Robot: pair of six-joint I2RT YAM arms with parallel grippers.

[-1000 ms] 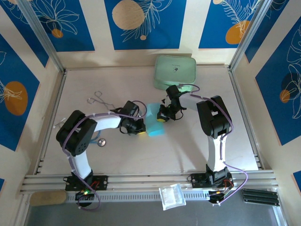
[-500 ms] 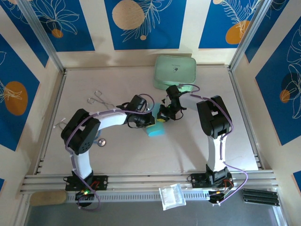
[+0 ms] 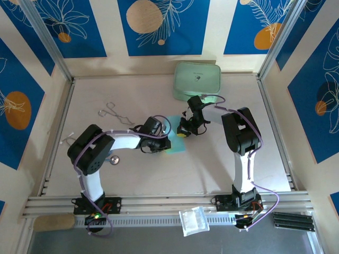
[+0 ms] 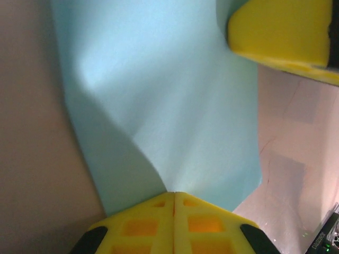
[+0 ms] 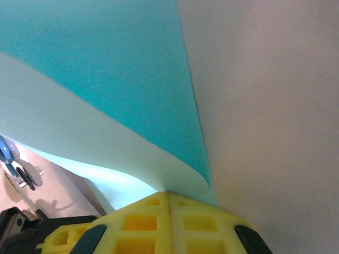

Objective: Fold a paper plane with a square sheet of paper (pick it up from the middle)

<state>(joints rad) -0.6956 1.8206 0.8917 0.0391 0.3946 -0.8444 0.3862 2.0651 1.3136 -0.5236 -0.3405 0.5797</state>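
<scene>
Left gripper [image 4: 174, 197] shut and sliding over the paper [image 3: 177, 144]. Right gripper [image 5: 169, 196] clamped on one edge, and the sheet curls up between them. Paper sits mid-table [image 3: 212, 164], between the two grippers and in front of the case [image 3: 197, 79]. Versus a second ago: the left gripper swung in toward the right one, then back out a little. The paper looks about the same. The right gripper has not shifted.
</scene>
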